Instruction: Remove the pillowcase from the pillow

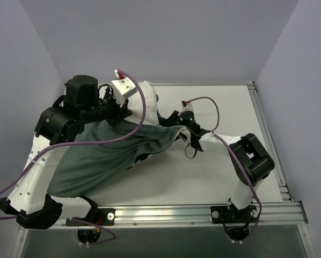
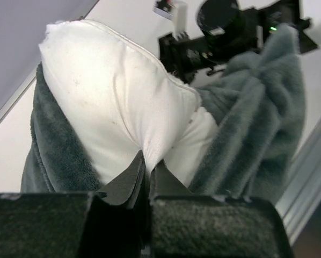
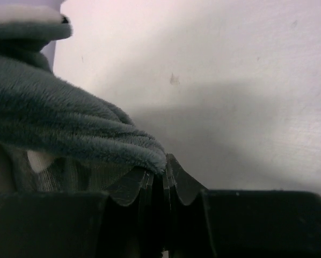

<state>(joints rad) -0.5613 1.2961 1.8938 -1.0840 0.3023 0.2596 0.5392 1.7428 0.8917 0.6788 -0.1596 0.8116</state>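
Note:
The white pillow (image 1: 145, 98) is held up above the back left of the table, and its plump bare end (image 2: 107, 91) bulges out of the pillowcase. My left gripper (image 1: 127, 110) (image 2: 148, 160) is shut on a pinched fold of the pillow's white fabric. The dark grey fuzzy pillowcase (image 1: 104, 156) (image 2: 257, 102) (image 3: 58, 118) spreads from the pillow toward the near left and wraps both sides of the pillow. My right gripper (image 1: 176, 133) (image 3: 163, 167) is shut on the pillowcase's bunched edge, just right of the pillow and low over the table.
The white table (image 1: 219, 172) (image 3: 230, 80) has a metal rail along its near edge (image 1: 203, 212) and another along its right side (image 1: 268, 134). Purple cables (image 1: 141, 107) loop over both arms. Grey walls close in on the left, back and right.

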